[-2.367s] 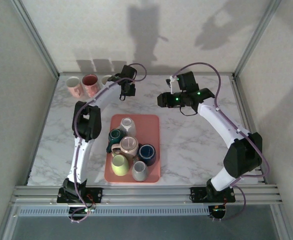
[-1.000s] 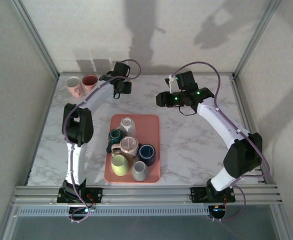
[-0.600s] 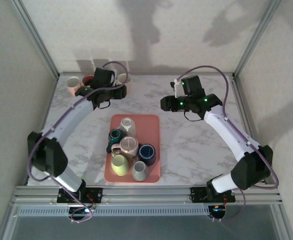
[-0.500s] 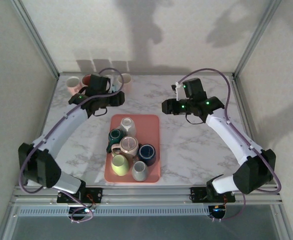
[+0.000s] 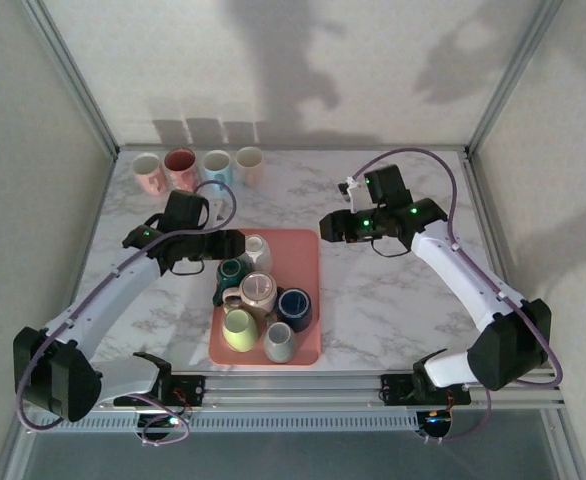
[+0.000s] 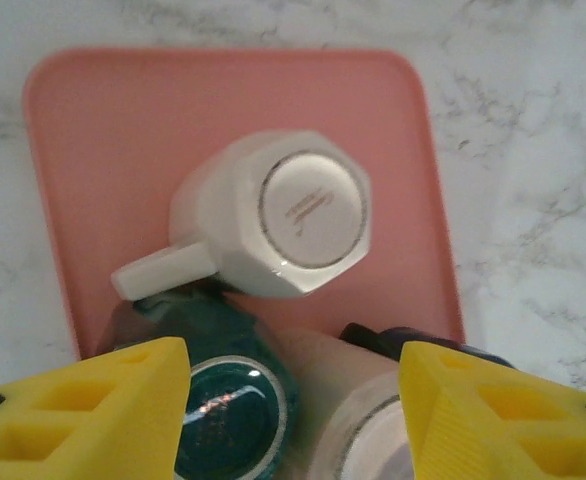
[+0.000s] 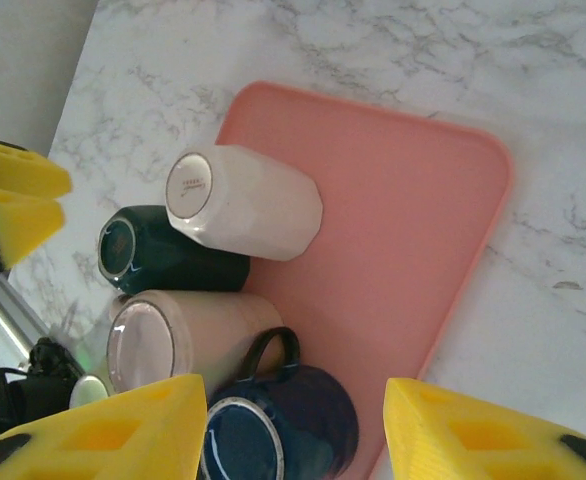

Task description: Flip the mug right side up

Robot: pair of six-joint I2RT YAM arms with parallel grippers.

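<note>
The marble table point(image 5: 393, 290) carries everything, with two arms reaching in from its near edge. One pink tray point(image 5: 298, 250) lies at the table's middle and bears six mugs packed together towards its left and near parts.

The white mug point(image 6: 293, 215) is a faceted one. It stands furthest back on the tray with its base up and its handle pointing to the tray's left edge. Just nearer than it and touching it is a teal mug point(image 6: 223, 415), also base up. Beside that one are a pinkish-beige mug point(image 7: 188, 335) and a navy mug point(image 7: 278, 425) with a dark handle, both showing their bases. At the tray's near end sit a yellow-green mug point(image 5: 239, 328) and a grey mug point(image 5: 279, 341), which also look inverted from above.

Four more mugs stand upright in a row at the table's far left edge, well apart from the tray: a speckled pink mug point(image 5: 148, 172), a red-lined mug point(image 5: 180, 167), a light blue mug point(image 5: 216, 165) and a cream mug point(image 5: 248, 163).

The left end effector point(image 6: 291, 360) hangs above the tray's far left part, near the white mug, with its yellow fingers spread and nothing between them. The right end effector point(image 7: 293, 400) hovers by the tray's far right corner, likewise spread and empty.
</note>
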